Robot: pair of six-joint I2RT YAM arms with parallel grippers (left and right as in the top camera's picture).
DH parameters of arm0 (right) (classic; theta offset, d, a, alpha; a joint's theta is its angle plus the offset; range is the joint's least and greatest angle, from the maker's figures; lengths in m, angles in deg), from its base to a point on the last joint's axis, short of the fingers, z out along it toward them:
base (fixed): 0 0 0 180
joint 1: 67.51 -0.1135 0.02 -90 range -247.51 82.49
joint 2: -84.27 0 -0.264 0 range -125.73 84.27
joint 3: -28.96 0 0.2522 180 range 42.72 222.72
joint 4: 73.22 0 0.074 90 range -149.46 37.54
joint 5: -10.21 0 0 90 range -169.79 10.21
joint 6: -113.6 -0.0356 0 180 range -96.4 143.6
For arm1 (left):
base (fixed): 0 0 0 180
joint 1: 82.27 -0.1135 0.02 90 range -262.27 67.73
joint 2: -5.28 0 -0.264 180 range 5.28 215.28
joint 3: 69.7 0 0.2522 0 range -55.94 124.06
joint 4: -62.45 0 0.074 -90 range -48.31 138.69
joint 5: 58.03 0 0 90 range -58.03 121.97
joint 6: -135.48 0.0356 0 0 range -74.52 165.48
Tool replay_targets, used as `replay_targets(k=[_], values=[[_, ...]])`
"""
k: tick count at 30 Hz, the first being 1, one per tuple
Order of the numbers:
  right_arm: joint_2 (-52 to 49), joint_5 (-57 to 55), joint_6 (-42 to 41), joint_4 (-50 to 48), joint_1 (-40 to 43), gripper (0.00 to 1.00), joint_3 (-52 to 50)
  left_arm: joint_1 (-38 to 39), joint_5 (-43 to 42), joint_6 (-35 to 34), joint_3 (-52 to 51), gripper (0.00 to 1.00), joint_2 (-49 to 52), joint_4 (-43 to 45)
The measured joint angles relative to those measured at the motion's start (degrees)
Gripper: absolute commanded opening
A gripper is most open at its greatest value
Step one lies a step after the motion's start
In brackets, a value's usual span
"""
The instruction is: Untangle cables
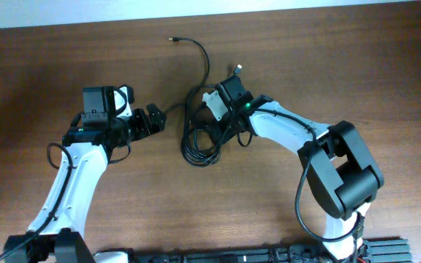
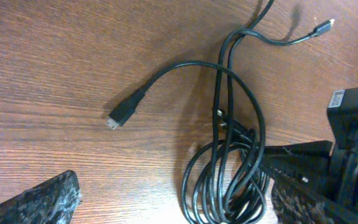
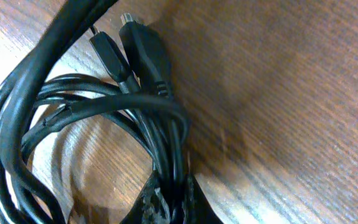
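The right tool [image 3: 168, 200] is shut tight on a few strands of the cables [image 3: 135, 102], bunched on the worktop [image 3: 291, 93] right in front of it. The left tool [image 1: 157, 120] is wide open, empty. A pull could drag the whole bunch or tighten the tangle.

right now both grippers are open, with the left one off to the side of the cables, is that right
Not quite. Only the left gripper is open, off to the side of the cables. The right gripper is shut on several strands, as the right wrist view shows.
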Motion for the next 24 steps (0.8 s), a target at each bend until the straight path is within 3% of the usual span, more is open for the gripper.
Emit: replay_targets(k=[2, 6, 9, 11, 12, 16, 19, 21, 22, 24], values=[[2.6, -0.4, 1.0, 5.6, 0.5, 0.04, 1.3, 0.0, -5.0, -0.7, 0.0, 0.99, 0.0, 2.7], [19.7, -6.4, 8.5, 12.2, -2.6, 0.04, 2.5, 0.0, -17.6, -2.8, -0.1, 0.99, 0.1, 22.3], [24.4, -15.6, 11.8, 13.5, -11.0, 0.04, 2.6, 1.6, -19.3, -4.2, -0.1, 1.00, 0.1, 23.2], [25.3, -23.3, 12.0, 11.8, -13.5, 0.04, 2.6, 4.6, -19.7, -4.5, 0.1, 0.88, 1.1, 20.3], [26.0, -25.1, 11.9, 11.3, -13.5, 0.04, 2.6, 5.5, -19.7, -4.8, 0.3, 0.88, 3.3, 17.4], [28.0, -38.4, 0.9, 3.4, -11.7, 0.04, 2.6, 5.9, -18.8, -5.2, 0.6, 0.89, 9.5, 8.9], [28.2, -41.0, -9.6, -0.3, -10.6, 0.04, 2.6, 5.9, -19.7, -5.2, 0.6, 0.86, 9.5, 7.7], [28.2, -41.0, -12.2, -2.4, -10.6, 0.04, 2.6, 5.9, -22.5, -3.0, 0.6, 0.84, 9.5, 7.6], [28.3, -41.0, -12.9, -3.4, -10.6, 0.04, 2.6, 5.9, -24.9, -0.2, 0.6, 0.96, 9.5, 7.6], [28.3, -40.0, -17.0, -4.1, -9.8, 0.04, 2.6, 5.5, -29.6, 6.4, 0.6, 0.99, 9.5, 7.5]])
